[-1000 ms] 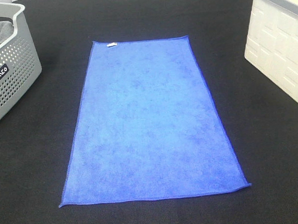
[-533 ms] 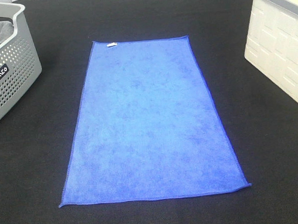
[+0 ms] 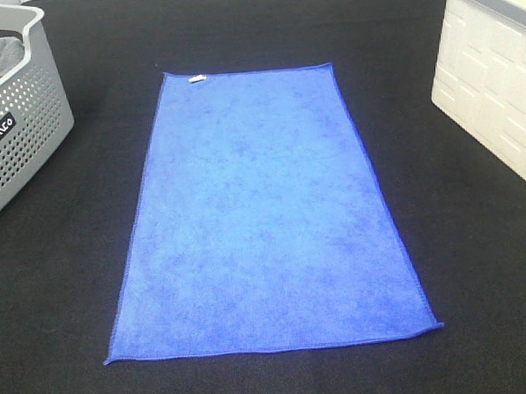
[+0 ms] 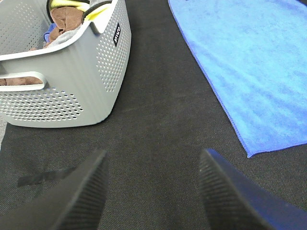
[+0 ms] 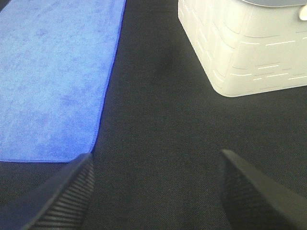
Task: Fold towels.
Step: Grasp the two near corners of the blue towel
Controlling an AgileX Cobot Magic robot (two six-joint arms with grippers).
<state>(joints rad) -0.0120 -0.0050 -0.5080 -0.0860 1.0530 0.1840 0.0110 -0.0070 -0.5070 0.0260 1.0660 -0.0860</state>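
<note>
Black cloth (image 3: pixel 478 265) is covering the work surface in the exterior high view. The blue towel (image 3: pixel 264 223) is lying flat and fully spread at the centre of the frame, with its white tag (image 3: pixel 197 78) sitting at the upper left corner of the towel. A grey perforated basket (image 3: pixel 21 130) is standing at the upper left of the frame and a white bin (image 3: pixel 496 96) at the upper right. Both are sitting apart from the towel.

In the left wrist view, the left gripper (image 4: pixel 153 163) is hovering over bare black cloth, jaws released, with nothing between them. The basket is holding brown and yellow cloths (image 4: pixel 60 26). One towel corner is lying near the gripper.

In the right wrist view, the right gripper (image 5: pixel 157 163) is hovering over black cloth beside a towel corner, jaws spread wide and gripping nothing.
</note>
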